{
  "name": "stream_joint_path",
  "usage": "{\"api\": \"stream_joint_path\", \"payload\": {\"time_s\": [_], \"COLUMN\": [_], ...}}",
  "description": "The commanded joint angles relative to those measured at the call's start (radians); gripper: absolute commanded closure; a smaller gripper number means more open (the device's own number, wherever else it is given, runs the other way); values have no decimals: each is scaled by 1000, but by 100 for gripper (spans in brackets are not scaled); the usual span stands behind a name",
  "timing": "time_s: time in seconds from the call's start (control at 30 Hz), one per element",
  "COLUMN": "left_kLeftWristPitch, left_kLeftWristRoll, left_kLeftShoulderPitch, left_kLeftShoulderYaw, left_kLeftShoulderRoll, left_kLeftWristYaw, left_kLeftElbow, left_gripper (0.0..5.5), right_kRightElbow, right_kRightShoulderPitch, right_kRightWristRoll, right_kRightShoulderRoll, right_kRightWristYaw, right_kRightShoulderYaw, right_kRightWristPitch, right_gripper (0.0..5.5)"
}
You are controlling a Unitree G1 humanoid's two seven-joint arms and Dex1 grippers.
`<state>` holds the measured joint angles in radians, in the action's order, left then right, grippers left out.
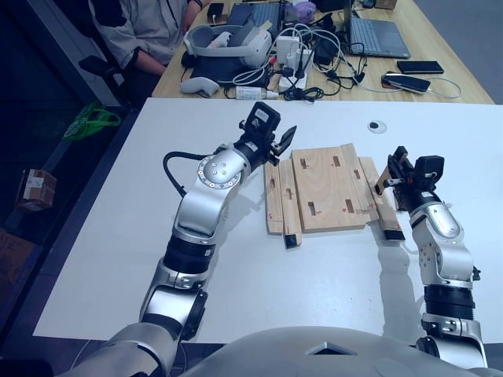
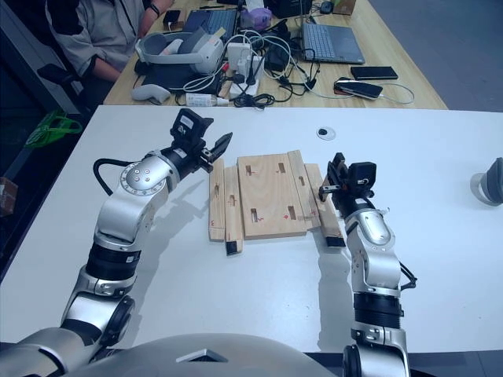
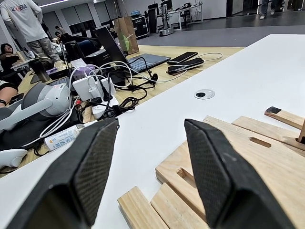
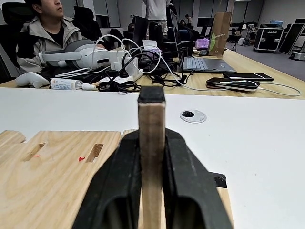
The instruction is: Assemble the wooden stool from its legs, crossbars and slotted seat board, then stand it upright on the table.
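The slotted seat board lies flat in the middle of the white table. Two wooden bars lie along its left edge, and more bars lie along its right edge. My left gripper hovers part open well above the board's far left corner; its black fingers have nothing between them. My right gripper is at the board's right edge, shut on a wooden bar with a dark end cap. That bar stands up between the fingers.
A round cable grommet sits in the table behind the board. The wooden desk beyond holds laptops, a headset, cables and phones. A grey object stands at the table's right edge. The near half of the table is bare.
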<state>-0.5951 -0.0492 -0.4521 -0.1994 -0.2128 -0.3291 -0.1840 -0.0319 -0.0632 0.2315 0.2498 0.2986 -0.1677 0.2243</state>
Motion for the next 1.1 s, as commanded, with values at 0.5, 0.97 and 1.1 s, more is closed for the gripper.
{"api": "stream_joint_path", "payload": {"time_s": [0.5, 0.97, 1.1], "left_kLeftWristPitch": [37, 32, 23], "left_kLeftWristRoll": [20, 26, 21], "left_kLeftShoulderPitch": [-13, -16, -11], "left_kLeftShoulderYaw": [-1, -2, 5], "left_kLeftShoulderRoll": [5, 1, -2], "left_kLeftWristYaw": [-4, -15, -17], "left_kLeftElbow": [14, 9, -1], "left_gripper": [295, 295, 295], "right_kRightElbow": [-5, -81, -201], "right_kRightShoulderPitch": [155, 15, -165], "right_kRightWristRoll": [-4, 20, 99], "right_kRightShoulderRoll": [33, 62, 131], "right_kRightWristYaw": [1, -53, -99], "right_kRightShoulderYaw": [-23, -68, -152], "right_kRightWristPitch": [32, 3, 141], "right_gripper": [512, 368, 365]}}
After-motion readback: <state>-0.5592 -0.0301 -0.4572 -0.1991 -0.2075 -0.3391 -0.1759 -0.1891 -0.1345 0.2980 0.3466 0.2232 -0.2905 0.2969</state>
